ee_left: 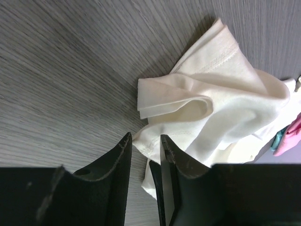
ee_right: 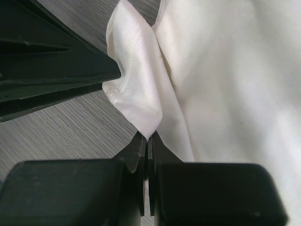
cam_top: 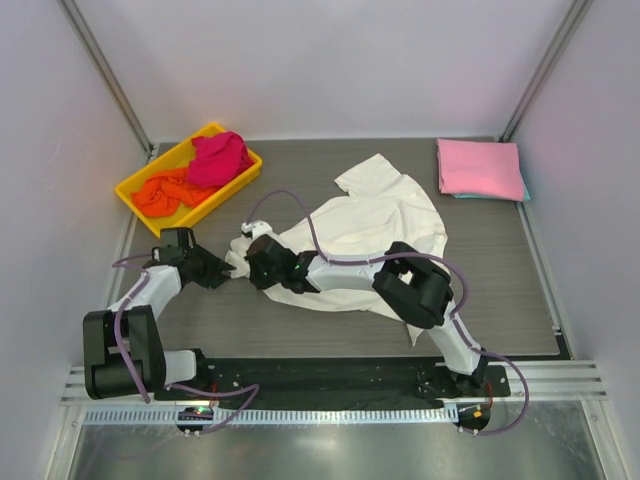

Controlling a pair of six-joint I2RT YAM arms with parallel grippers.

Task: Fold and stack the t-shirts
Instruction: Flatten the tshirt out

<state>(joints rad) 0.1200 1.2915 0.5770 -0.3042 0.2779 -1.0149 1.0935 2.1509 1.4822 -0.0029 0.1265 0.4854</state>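
Two tools work the limp, light cream shirt (cam_top: pixel 380 215): right tool (ee_right: pixel 148 136) pinches a fold, left tool (ee_left: pixel 145 137) stands parted around the hem, without a hold.

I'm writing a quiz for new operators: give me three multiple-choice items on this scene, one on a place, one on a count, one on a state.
1. Where on the table is the folded pink shirt? A near left; B far right; C centre.
2. How many shirts lie in the yellow tray? A none; B two; C four.
3. The right gripper is: A wide open; B shut on nothing; C shut on the cream shirt.
Answers: B, it lies by the far right corner. B, one magenta shirt and one orange shirt. C, its closed jaws pinch the cream edge.
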